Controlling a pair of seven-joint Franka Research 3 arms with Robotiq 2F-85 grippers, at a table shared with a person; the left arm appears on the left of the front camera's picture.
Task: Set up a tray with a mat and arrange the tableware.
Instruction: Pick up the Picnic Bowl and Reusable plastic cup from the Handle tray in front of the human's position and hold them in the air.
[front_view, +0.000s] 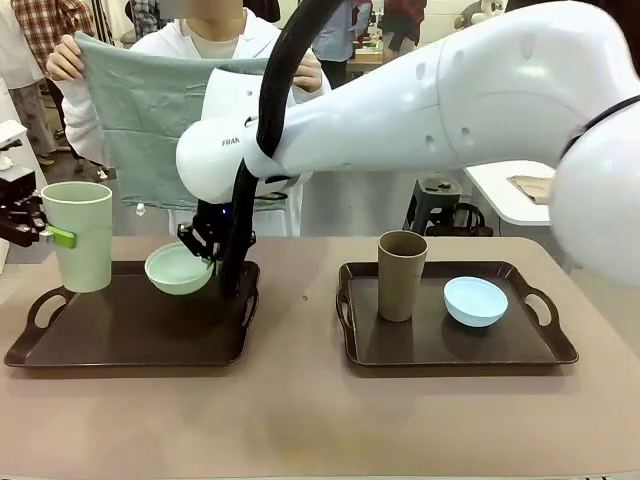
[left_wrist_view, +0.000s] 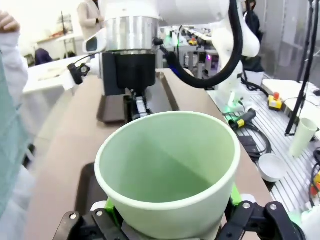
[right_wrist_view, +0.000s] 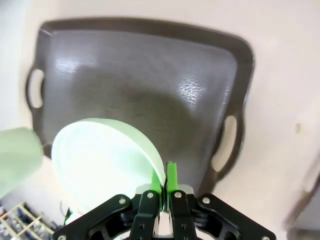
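The left gripper (left_wrist_view: 170, 212) hugs the pale green tumbler (front_view: 76, 235), the right gripper (right_wrist_view: 162, 182) pinches the pale green bowl (front_view: 178, 270), both just above the tray (front_view: 130, 335). Next, I think, lift them clear so the mat (front_view: 140, 110) fits.

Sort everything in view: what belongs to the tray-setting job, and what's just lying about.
For the job:
- left tray, right tray
- pale green tumbler, in the left gripper
- pale green bowl, rim pinched by the right gripper
- brown tumbler
- light blue bowl
- teal cloth, held up by the person, likely the mat

Lying about:
- stool
- white side table
- white cup and white bowl, off the table
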